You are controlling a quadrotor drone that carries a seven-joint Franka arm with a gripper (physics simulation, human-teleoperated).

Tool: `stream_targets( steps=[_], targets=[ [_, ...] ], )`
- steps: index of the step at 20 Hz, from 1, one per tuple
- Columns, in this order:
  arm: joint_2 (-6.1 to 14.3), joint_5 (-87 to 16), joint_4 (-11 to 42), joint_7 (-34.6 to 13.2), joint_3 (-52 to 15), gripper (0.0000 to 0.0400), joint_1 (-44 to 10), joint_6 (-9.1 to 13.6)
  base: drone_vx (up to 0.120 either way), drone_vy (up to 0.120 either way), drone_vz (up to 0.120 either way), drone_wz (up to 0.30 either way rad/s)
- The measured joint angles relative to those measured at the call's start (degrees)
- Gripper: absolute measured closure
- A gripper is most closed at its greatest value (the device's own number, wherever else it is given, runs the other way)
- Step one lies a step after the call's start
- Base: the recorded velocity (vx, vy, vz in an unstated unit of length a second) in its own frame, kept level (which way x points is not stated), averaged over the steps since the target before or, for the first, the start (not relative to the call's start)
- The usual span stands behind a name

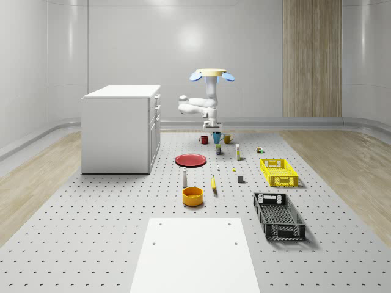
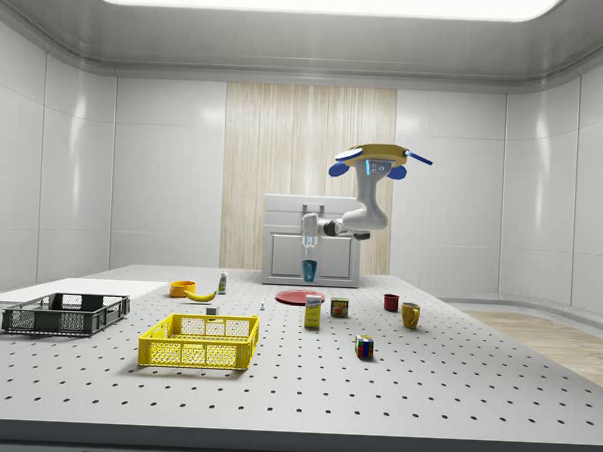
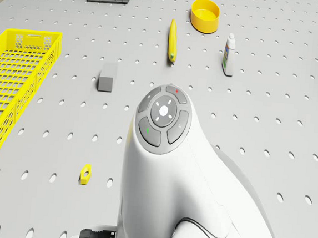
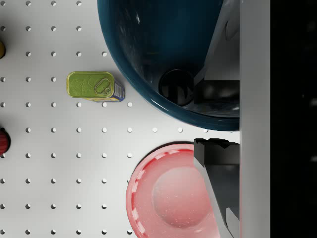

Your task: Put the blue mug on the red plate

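In the whole-scene view, nearest the camera on the perforated bench (image 1: 91,244) lies a white sheet (image 1: 195,253), with a black crate (image 1: 278,215) to its right. Behind them come an orange bowl (image 1: 192,196), a banana (image 1: 214,183), a small white bottle (image 1: 184,177) and, toward that view's right, a yellow crate (image 1: 278,172). Farther back the red plate (image 1: 190,160) lies flat on the bench, beside a white cabinet (image 1: 121,128) at that view's left. Beyond the plate stand a red mug (image 1: 204,139) and a yellow mug (image 1: 228,138). The drone (image 1: 211,74) hovers in the air above this far part of the bench, its white arm (image 1: 197,105) bent downward. The gripper (image 2: 309,256) is closed on the blue mug (image 2: 309,269), one finger inside the rim and one outside, and the mug hangs off the bench. In the wrist view the mug is above the bench just beside the plate's edge, with a green tin (image 4: 94,87) nearby.
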State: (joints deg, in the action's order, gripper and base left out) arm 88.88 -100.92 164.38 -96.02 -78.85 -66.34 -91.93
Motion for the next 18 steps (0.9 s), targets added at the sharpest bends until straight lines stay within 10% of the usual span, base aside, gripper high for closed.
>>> stream_targets(
  steps=[10, 18],
  targets=[
    [0.3, 0.1, 0.0, 0.0, 0.0, 0.0300, -0.1, -0.3, 0.072, -0.120, -0.004, 0.000],
    [0.5, 0.2, 0.0, -0.1, -0.1, 0.0300, -0.1, -0.5, 0.000, -0.120, -0.115, 0.000]
  ],
)
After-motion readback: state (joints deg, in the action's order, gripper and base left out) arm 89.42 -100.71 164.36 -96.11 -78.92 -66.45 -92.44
